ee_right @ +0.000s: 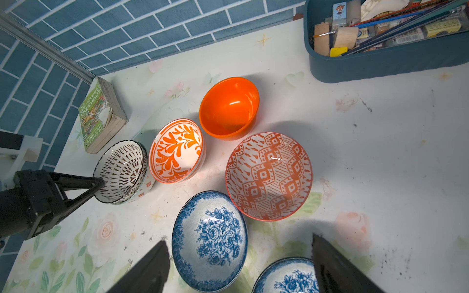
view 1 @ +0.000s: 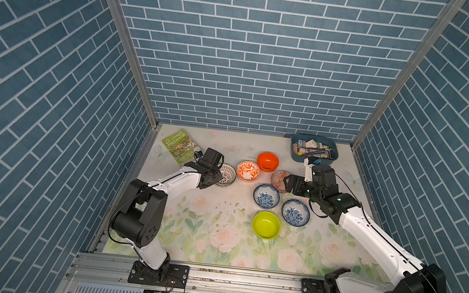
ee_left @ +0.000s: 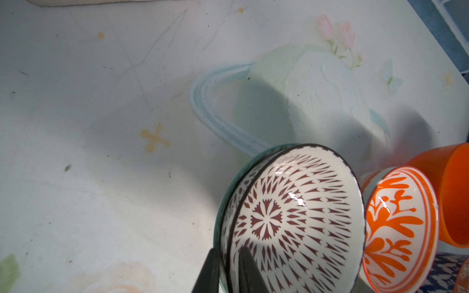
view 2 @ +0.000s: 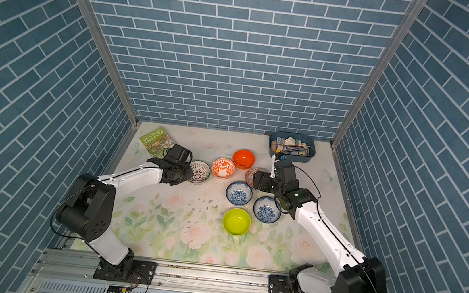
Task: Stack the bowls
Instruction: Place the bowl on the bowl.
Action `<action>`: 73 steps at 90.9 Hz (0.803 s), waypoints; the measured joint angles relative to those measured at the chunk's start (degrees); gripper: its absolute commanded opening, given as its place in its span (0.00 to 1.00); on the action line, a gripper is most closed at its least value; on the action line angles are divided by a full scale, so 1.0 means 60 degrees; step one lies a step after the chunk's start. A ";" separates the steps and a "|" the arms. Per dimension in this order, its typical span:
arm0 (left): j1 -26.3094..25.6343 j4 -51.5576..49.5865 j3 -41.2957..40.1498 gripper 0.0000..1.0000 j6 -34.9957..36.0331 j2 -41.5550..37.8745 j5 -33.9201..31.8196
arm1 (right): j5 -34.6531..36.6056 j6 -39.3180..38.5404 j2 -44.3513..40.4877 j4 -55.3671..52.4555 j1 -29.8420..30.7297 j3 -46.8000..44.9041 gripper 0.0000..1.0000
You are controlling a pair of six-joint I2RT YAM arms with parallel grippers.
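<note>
the left gripper (ee_right: pixel 101 182) is closed on the rim of the lattice bowl (ee_right: pixel 121 170), with one finger inside and one outside. this bowl sits nested in a lower bowl (ee_right: pixel 145 189), just beside the leaf bowl (ee_right: pixel 177 149). the right gripper (ee_right: pixel 238 239) is wide open and holds nothing; it hangs above a floral bowl (ee_right: pixel 210 238), near the diamond bowl (ee_right: pixel 269 175). the tray (ee_right: pixel 380 63) in the far corner holds brushes and small blocks.
</note>
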 measured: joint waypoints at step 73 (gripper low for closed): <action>0.0036 0.1075 -0.0823 0.06 -0.0117 -0.0313 0.0277 | 0.0000 0.0000 0.0113 0.0000 0.0000 0.0000 0.90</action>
